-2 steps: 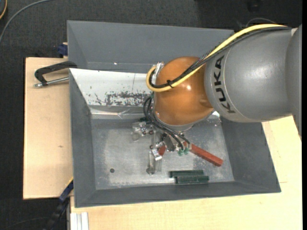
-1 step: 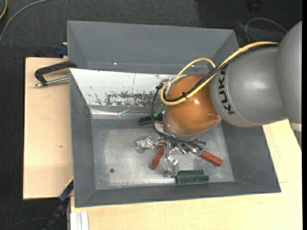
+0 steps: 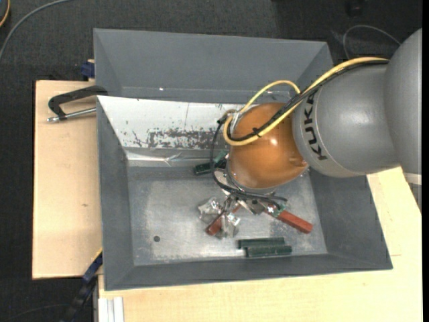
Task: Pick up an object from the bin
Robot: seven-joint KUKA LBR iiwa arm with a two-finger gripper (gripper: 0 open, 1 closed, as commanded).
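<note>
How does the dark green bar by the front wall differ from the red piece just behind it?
The green bar is dark green and longer; the red piece is bright red and shorter. The green bar lies almost parallel to the front wall; the red piece slants. Both are narrow and lie flat on the bin floor.

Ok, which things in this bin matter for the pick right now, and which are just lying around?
Likely in play: gripper, low over the middle of the bin; crumpled silver piece and brown piece, heaped just beneath it.
Lying about: green bar by the front wall; red-handled tool beside the heap; dark green piece by the back wall.
</note>
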